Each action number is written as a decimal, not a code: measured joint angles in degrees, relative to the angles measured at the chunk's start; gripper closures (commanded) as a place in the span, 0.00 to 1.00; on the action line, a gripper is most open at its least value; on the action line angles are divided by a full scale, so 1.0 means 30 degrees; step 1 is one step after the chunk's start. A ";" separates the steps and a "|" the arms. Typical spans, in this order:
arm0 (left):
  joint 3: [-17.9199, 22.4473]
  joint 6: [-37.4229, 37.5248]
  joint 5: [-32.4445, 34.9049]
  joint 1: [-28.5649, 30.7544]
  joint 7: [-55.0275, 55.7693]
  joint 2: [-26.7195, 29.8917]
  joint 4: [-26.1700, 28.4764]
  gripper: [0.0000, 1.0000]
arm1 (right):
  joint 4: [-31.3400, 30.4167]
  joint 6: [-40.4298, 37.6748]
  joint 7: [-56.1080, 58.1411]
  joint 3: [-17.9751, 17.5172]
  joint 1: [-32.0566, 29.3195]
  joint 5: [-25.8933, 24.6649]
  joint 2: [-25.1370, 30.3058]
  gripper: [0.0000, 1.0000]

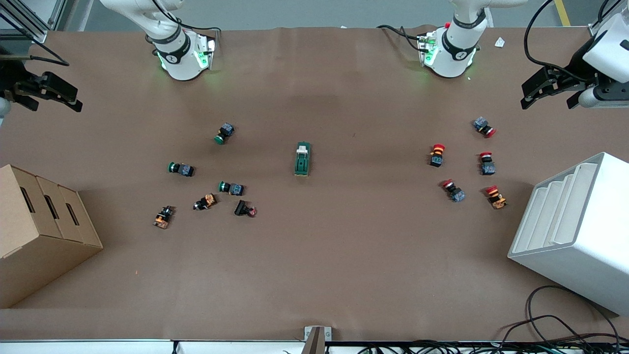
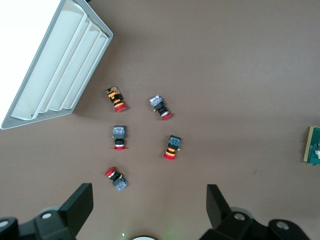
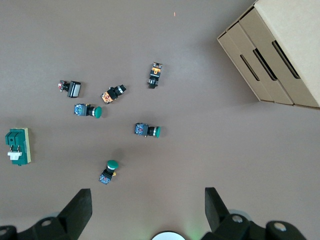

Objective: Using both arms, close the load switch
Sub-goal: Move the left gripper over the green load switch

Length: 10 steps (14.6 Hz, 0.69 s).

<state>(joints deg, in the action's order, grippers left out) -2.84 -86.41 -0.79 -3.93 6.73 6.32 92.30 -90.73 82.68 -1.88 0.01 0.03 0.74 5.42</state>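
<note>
Front view: we found the load switch (image 1: 303,159) lying at mid-table, well apart from both grippers, between the green-capped push-buttons (image 1: 225,133) toward the right arm's end and the red-capped push-buttons (image 1: 437,155) toward the left arm's end. We saw the left gripper (image 1: 549,93) spread wide above the table's edge near the white tray (image 1: 580,231). We saw the right gripper (image 1: 51,93) likewise released, above the table's edge near the cardboard box (image 1: 39,231).

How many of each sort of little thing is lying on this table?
Red-capped push-buttons: 5
Green-capped push-buttons: 3
Other small buttons, black and orange: 3
Green load switch: 1
Cardboard box: 1
White bin: 1
Total: 14
</note>
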 measured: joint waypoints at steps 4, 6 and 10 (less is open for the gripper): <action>-0.0003 0.0000 0.0001 -0.0032 0.0000 -0.0004 -0.0083 0.00 | 0.0000 0.0005 0.0462 0.0011 -0.0001 0.0000 0.0000 0.00; -0.0040 0.0000 0.0002 -0.0194 -0.0026 -0.0044 -0.0267 0.00 | 0.0000 0.0003 0.0469 0.0014 -0.0001 0.0000 0.0000 0.00; -0.1505 -0.0004 0.0001 -0.0457 0.0280 -0.0684 -0.1064 0.00 | 0.0169 -0.0001 0.0469 0.0016 -0.0002 0.0000 0.0003 0.00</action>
<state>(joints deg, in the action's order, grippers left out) -7.36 -86.42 -0.79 -5.30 7.57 4.27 89.11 -90.22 82.68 -0.47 0.05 0.03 0.74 5.43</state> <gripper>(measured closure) 0.000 0.000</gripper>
